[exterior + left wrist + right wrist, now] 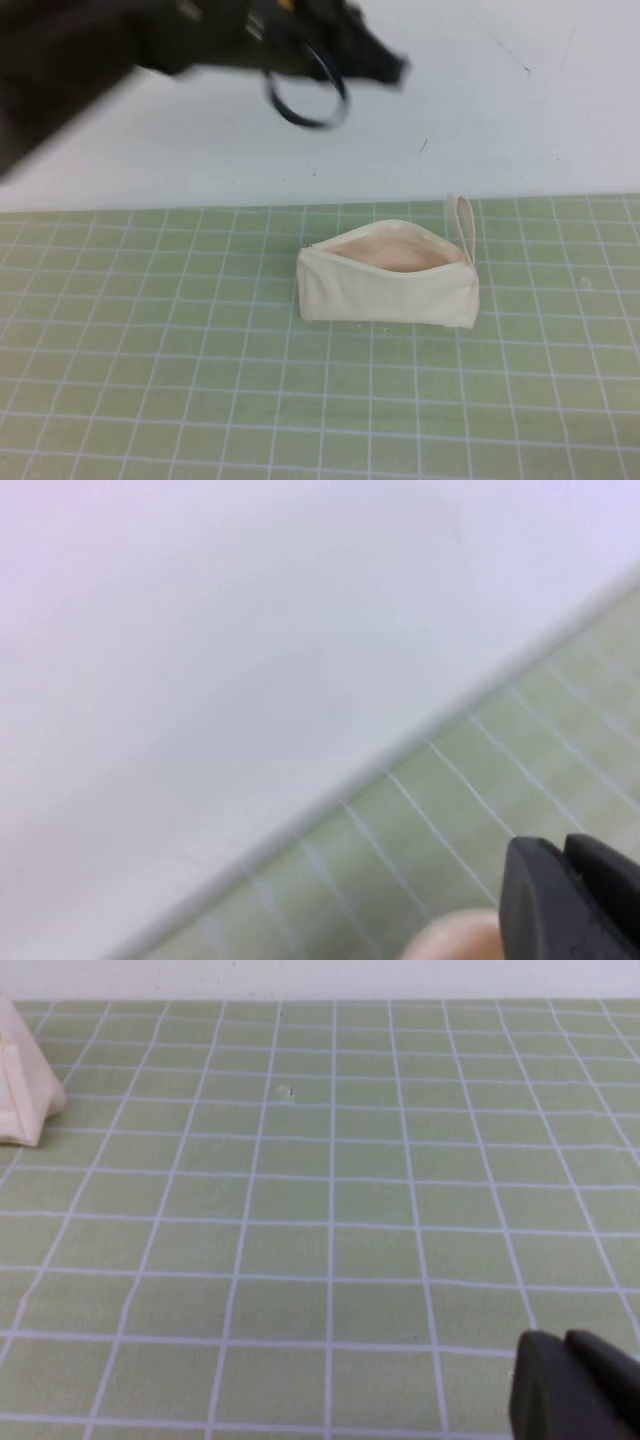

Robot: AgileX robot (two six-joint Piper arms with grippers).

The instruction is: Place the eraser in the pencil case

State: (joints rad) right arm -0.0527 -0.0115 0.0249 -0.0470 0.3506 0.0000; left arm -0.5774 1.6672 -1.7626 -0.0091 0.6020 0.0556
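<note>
The cream-white pencil case (390,285) lies on the green grid mat (150,350) with its zip open, its beige lining showing and its loop strap (463,225) at the right end. One end of it shows in the right wrist view (20,1085). The eraser is not in view. My left gripper (392,68) is blurred, high above the mat, in front of the case; in the left wrist view (563,848) its fingers are together with nothing visible between them. My right gripper (563,1340) is shut and empty, low over the mat, to the right of the case.
A white wall (520,110) rises behind the mat's back edge. A black cable loop (305,95) hangs under the left arm. A blurred pale peach shape (450,938) lies beside the left fingers; I cannot tell what it is.
</note>
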